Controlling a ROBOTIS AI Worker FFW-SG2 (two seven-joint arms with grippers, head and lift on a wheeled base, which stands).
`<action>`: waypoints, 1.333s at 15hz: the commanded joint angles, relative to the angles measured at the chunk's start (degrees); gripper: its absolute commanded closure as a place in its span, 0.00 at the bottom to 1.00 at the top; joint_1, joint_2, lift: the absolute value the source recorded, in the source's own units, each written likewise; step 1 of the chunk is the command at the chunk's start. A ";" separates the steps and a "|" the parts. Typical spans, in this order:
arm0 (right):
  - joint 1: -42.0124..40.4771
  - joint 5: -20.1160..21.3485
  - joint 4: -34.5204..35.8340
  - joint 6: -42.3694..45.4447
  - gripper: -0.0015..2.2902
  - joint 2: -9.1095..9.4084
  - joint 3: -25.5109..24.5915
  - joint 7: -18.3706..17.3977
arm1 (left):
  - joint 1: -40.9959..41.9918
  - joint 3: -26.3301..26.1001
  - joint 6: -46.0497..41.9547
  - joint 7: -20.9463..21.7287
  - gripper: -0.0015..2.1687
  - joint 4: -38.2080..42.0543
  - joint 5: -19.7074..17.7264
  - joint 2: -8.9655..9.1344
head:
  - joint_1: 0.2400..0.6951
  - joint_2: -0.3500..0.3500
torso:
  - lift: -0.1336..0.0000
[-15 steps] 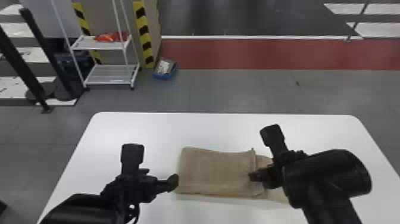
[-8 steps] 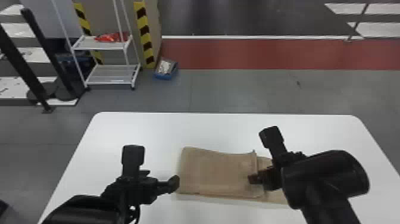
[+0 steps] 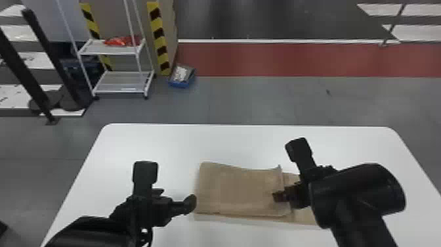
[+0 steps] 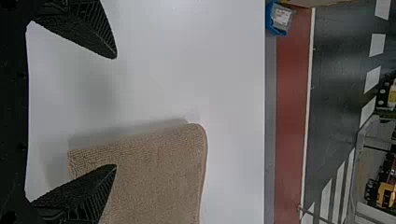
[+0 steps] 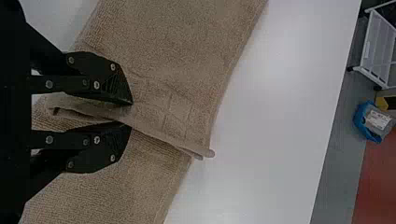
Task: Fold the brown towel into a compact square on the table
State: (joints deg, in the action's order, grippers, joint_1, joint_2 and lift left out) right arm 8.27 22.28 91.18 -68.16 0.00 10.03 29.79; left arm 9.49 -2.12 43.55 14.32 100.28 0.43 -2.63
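— across the white table point(image 3: 249, 141), what matters most?

— the brown towel point(image 3: 239, 190). it lies folded over itself near the table's closer side, and its long axis runs from left to right. the upper layer stops short, so a strip of the lower layer sticks out beyond it on the right.

— which arm is nearer?

— each is near one part of it. the right gripper point(image 5: 130, 113) is over the towel's right-hand part, fingers drawn narrow with cloth between them. it has the raised edge point(image 5: 177, 141) of the upper layer, and most of the towel spreads to its left.

— and the left gripper point(image 4: 116, 112)?

— wide and empty, at the towel's left end. one finger is over bare table, the other over the cloth's corner; whether that one touches, i can't tell. from there the whole towel lies to the right.

— so what does the next move turn on?

— on that raised edge, i'd say. it probably wants laying down flat along the long axis before the right gripper lets go. the thing is longer than it is wide, so i judge one more fold is needed for a square. if the edge gets dragged sideways, the layers could skew.

— any containers?

— just one worth a word: a blue box point(image 3: 178, 84) on the floor beyond the far edge, well apart from the work. inside it sits a clear packet point(image 5: 379, 120) with a pale label.
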 commanded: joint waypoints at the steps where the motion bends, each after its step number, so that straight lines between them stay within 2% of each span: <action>1: 0.25 -0.04 -0.04 0.00 0.39 0.05 0.08 0.00 | 0.00 0.01 0.01 0.00 0.02 0.00 0.01 -0.01 | 1.00 0.54 | 1.00; 4: 0.69 -0.04 -0.13 0.00 0.42 0.05 0.26 0.00 | 0.00 0.01 0.01 0.00 0.02 -0.09 -0.08 -0.01 | 1.00 0.54 | 1.00; 6: 0.87 0.04 -0.21 0.00 0.58 0.05 0.26 0.00 | 0.00 0.10 0.01 0.00 0.02 -0.09 -0.08 -0.01 | 1.00 0.54 | 1.00; 7: 0.69 0.04 -0.13 -0.53 0.62 0.05 0.26 0.00 | -0.09 0.10 0.01 0.00 0.02 -0.09 -0.08 -0.01 | 1.00 0.54 | 1.00; 12: -4.14 -0.84 8.57 -2.29 0.62 0.05 -0.98 1.06 | -0.44 0.36 0.01 0.00 0.02 0.00 0.01 -0.01 | 1.00 0.55 | 1.00; 16: -7.31 -1.28 18.77 -6.33 0.62 0.05 -5.46 4.31 | -0.44 1.15 0.01 0.09 0.02 0.44 -0.35 -0.01 | 1.00 0.55 | 1.00; 18: -7.66 -1.19 18.33 -6.15 0.62 0.05 -6.34 4.75 | -0.62 1.06 0.01 0.00 0.02 0.35 -0.26 -0.01 | 1.00 0.53 | 1.00; 20: -7.13 -0.92 13.23 -3.34 0.62 0.05 -6.07 4.22 | -0.79 0.63 0.01 0.00 0.02 0.35 -0.26 -0.01 | 1.00 0.52 | 1.00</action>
State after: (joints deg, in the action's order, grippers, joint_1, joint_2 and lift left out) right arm 0.76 21.16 107.52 -73.29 0.00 3.78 34.34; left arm 8.82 -1.21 43.55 14.33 100.66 0.13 -2.64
